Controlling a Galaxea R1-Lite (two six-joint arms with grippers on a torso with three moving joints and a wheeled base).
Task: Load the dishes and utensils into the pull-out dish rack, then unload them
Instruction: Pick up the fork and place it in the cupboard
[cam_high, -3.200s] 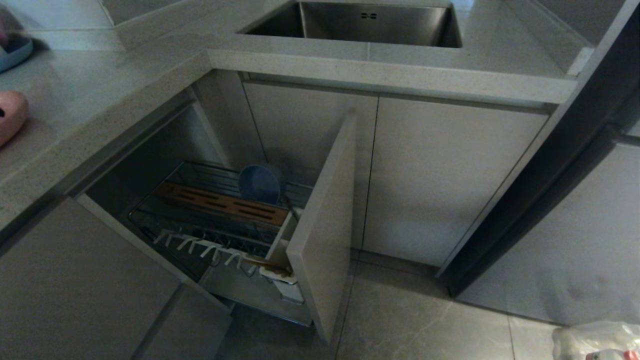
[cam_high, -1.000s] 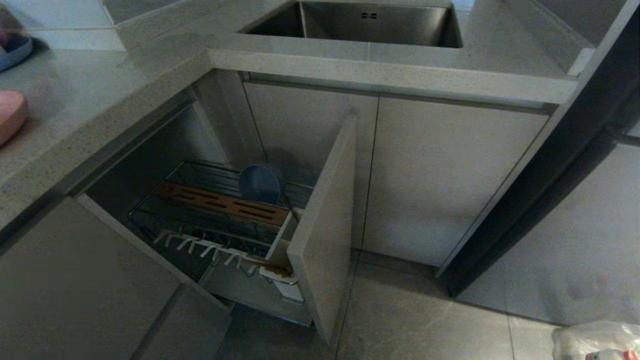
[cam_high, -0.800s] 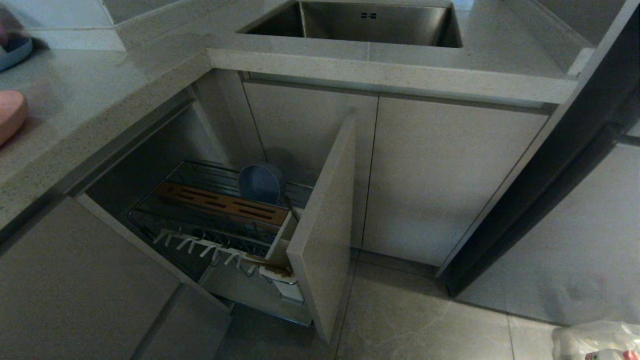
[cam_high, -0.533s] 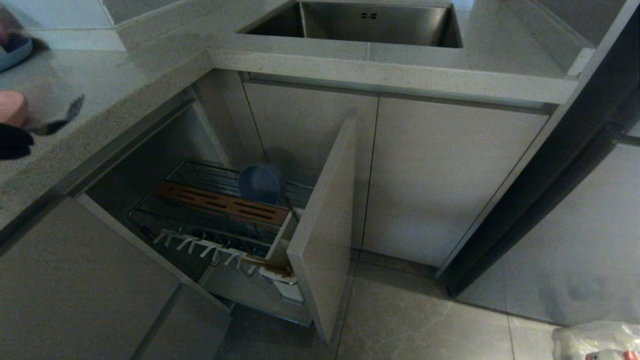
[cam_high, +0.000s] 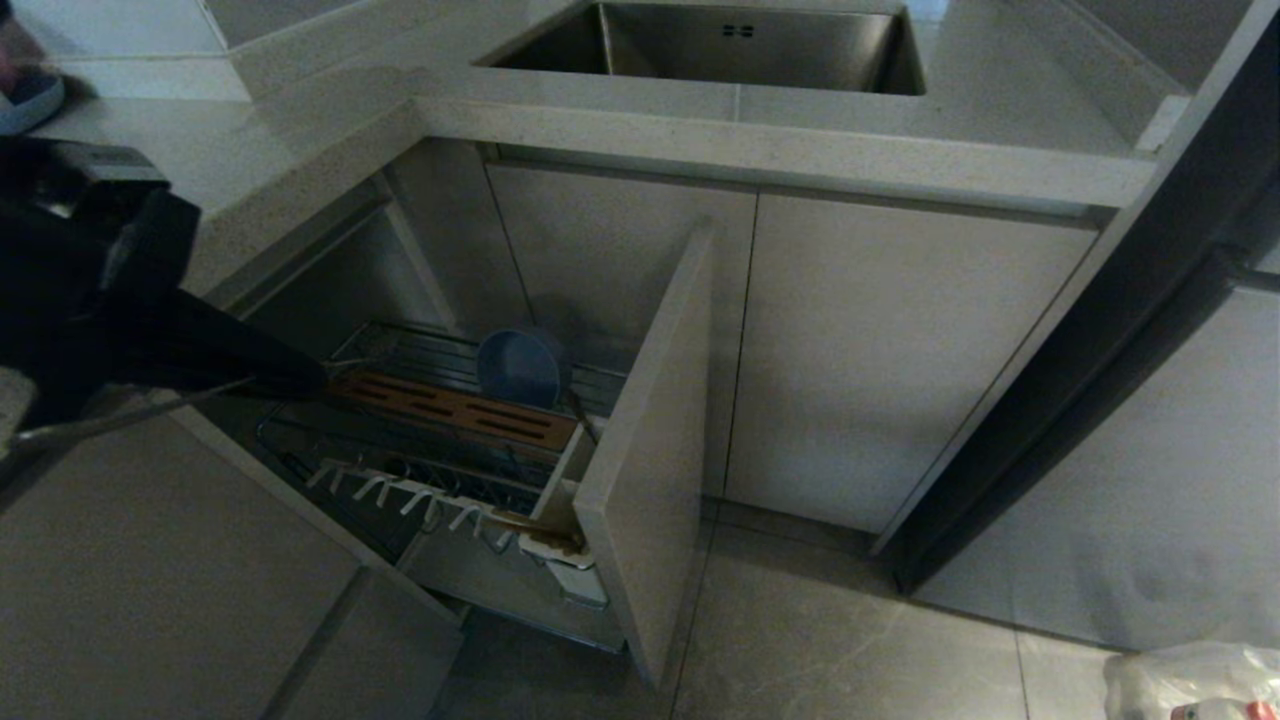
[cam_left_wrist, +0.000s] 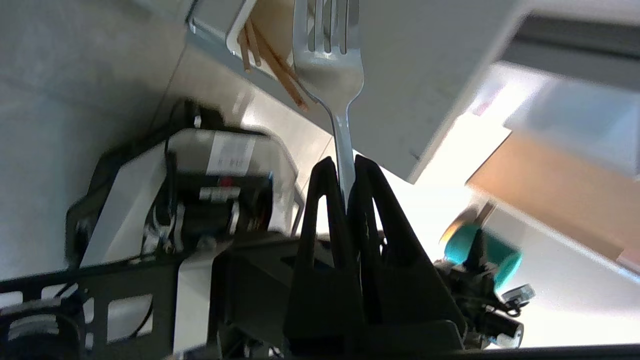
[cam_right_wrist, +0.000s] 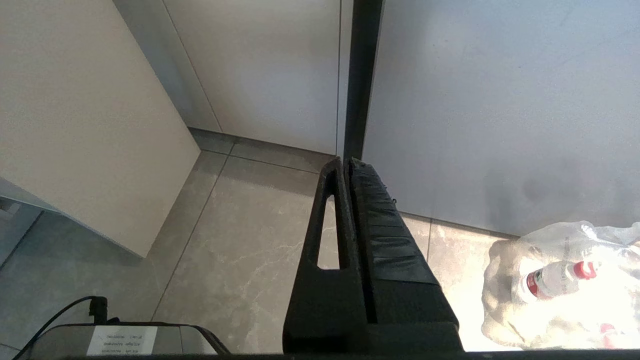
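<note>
The pull-out dish rack (cam_high: 300, 440) stands drawn out of the corner cabinet with its beige door front (cam_high: 650, 450) ajar. A blue-grey bowl (cam_high: 520, 368) stands on edge behind the wooden strip (cam_high: 450, 405). Tan chopsticks (cam_high: 530, 525) lean in the white utensil cup (cam_high: 570, 575) at the front corner. My left gripper (cam_high: 318, 385) reaches in from the left, over the rack's left end. In the left wrist view the left gripper (cam_left_wrist: 342, 162) is shut on the handle of a silver fork (cam_left_wrist: 327, 75), tines pointing toward the chopsticks (cam_left_wrist: 272, 55). My right gripper (cam_right_wrist: 345, 162) hangs shut and empty above the floor.
The steel sink (cam_high: 720, 45) is set into the grey countertop (cam_high: 800, 150) above the cabinets. A blue dish (cam_high: 25, 95) sits at the far left of the counter. A plastic bag of bottles (cam_right_wrist: 565, 285) lies on the tiled floor at the right.
My left arm has swung in from the left edge with the fork, coming off the counter and down to the rack's left end. It now hides the pink dish on the counter.
</note>
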